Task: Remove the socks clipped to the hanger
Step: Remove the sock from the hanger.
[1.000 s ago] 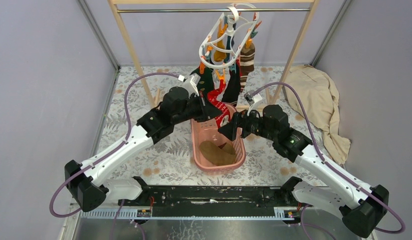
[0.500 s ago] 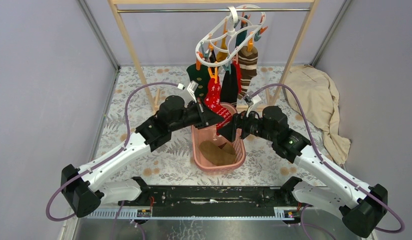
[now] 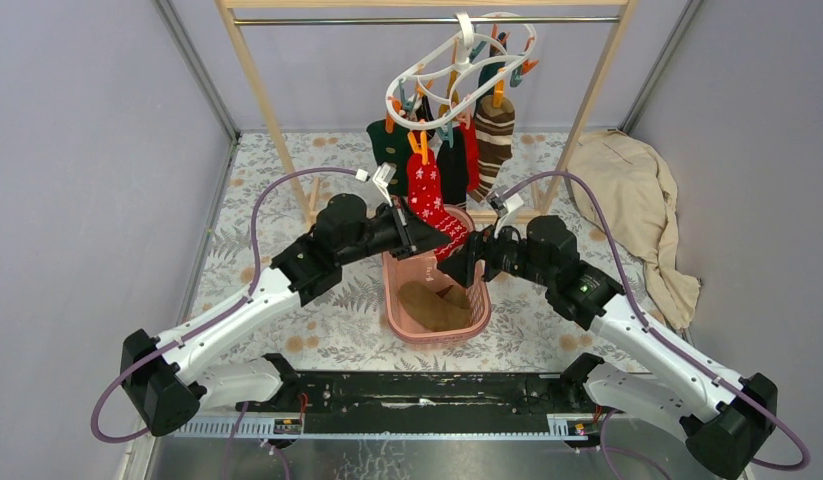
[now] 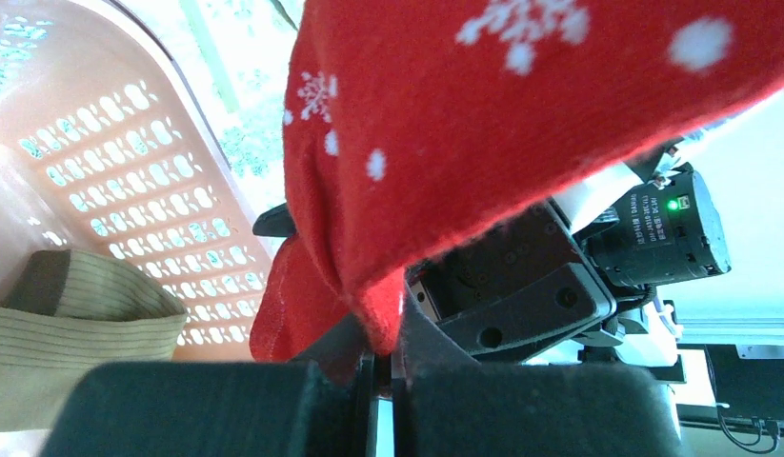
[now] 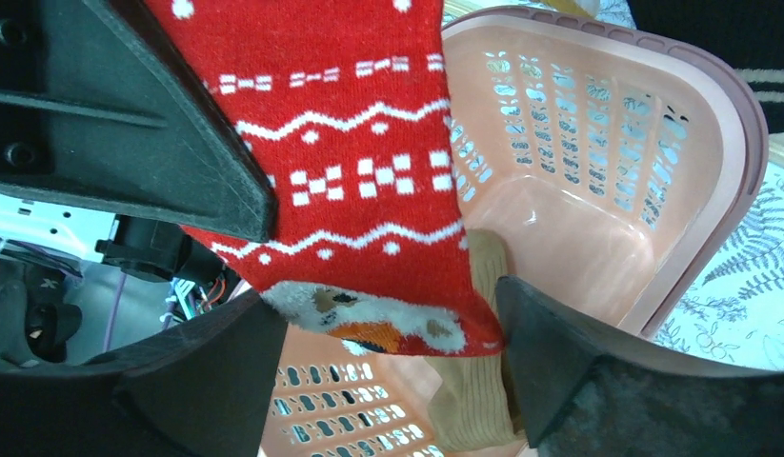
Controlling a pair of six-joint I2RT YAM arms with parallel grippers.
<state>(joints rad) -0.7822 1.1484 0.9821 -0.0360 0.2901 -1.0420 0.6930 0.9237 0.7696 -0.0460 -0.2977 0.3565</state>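
Tilted white hanger [image 3: 467,38], socks [image 3: 449,165] dangling clipped

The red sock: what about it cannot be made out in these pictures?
- Top view: which clip holds the red sock, too small among the hanger clips.
- Right wrist view: its upper end, cut off by the frame edge.
- Left wrist view: the left gripper tips, blurred, partly under fabric.

White shells and black joints clad the left arm [image 3: 232,310] and right arm [image 3: 647,335]; a purple cable [image 3: 287,177] loops along each, a green light [image 3: 584,283] glows on the right forearm, and the right end effector [image 5: 388,295] is black.
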